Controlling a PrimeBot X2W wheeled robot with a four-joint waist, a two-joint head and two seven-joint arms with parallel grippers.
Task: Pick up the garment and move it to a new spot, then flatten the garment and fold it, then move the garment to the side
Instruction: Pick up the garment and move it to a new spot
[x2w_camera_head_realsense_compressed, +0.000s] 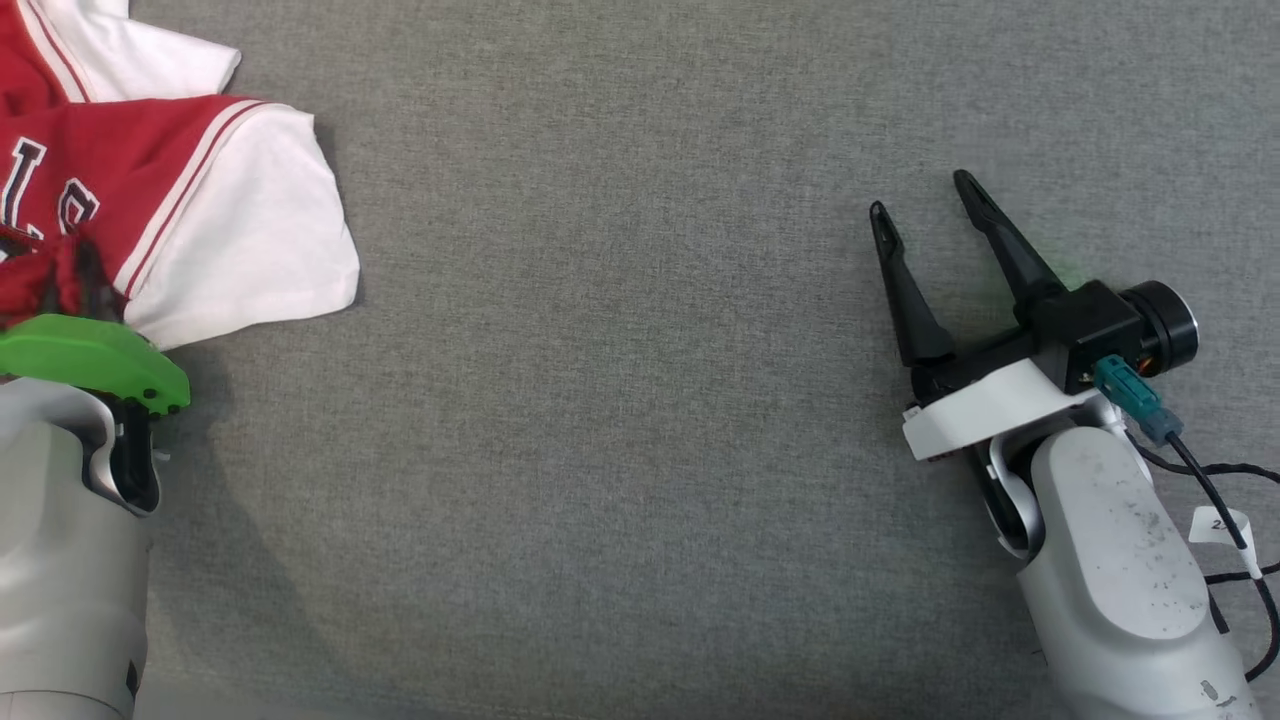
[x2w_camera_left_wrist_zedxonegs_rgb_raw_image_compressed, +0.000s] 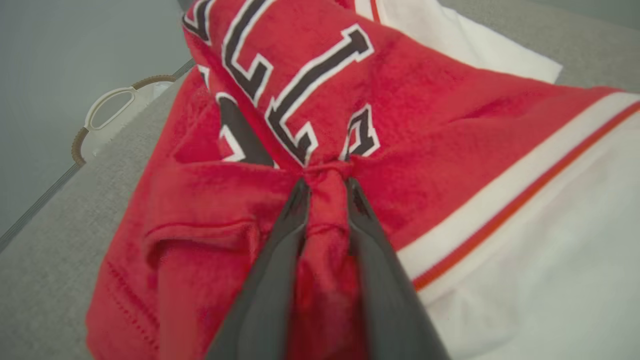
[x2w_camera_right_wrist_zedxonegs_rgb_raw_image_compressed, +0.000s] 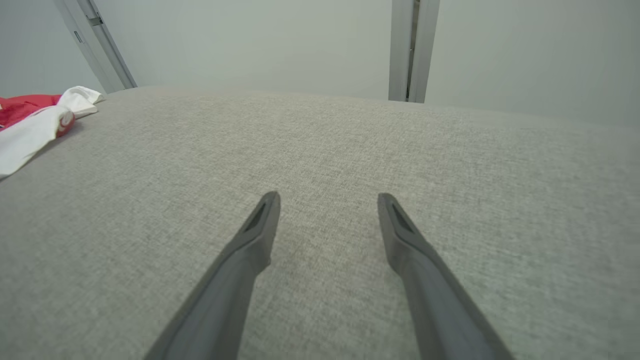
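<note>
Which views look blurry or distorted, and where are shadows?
Left wrist view: left hand blurred near the lens, garment sharper. Head view: crisp, soft shadow on the grey surface beside the left forearm. Right wrist view: even light, far edge bowed.

Grey cloth surface (x2w_camera_head_realsense_compressed: 620, 400) — wide bare stretch across middle and right, open passage for gripper. Garment (x2w_camera_head_realsense_compressed: 230, 230) heaped at far left, white sleeve spilling toward middle, blocking that side. Left gripper (x2w_camera_left_wrist_zedxonegs_rgb_raw_image_compressed: 325, 185) sunk in it, fingers pinched on red fold, fabric crowding both sides. Right gripper (x2w_camera_head_realsense_compressed: 920, 194) well apart, fingers spread — bare cloth between and ahead. Door frame (x2w_camera_right_wrist_zedxonegs_rgb_raw_image_compressed: 410, 50) beyond far edge. White handled object (x2w_camera_left_wrist_zedxonegs_rgb_raw_image_compressed: 107, 107) off surface past garment.
</note>
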